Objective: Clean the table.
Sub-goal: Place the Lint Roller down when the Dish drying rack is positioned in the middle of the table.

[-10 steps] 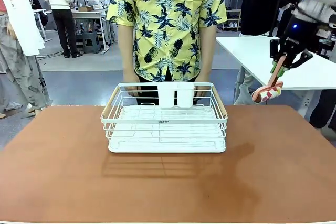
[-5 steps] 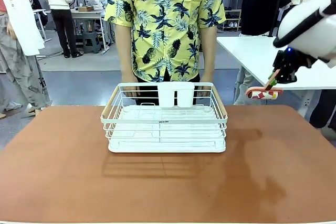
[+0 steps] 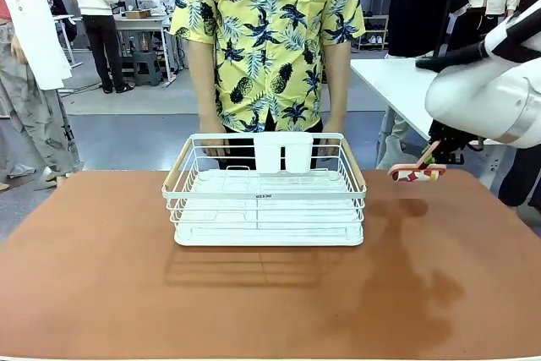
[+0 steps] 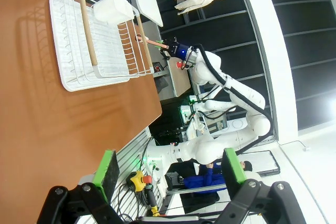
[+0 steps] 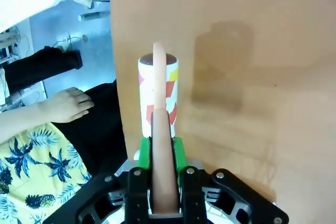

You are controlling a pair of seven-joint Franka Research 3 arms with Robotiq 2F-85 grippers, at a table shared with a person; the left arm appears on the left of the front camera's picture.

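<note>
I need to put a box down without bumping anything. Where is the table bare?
The table is bare along the whole near edge in front of the white dish rack, and on the strip to the rack's left. The far right corner is crowded: the right gripper holds a patterned lint roller above it.

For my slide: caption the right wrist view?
Right gripper clamps a lint roller by its handle above the table.
</note>
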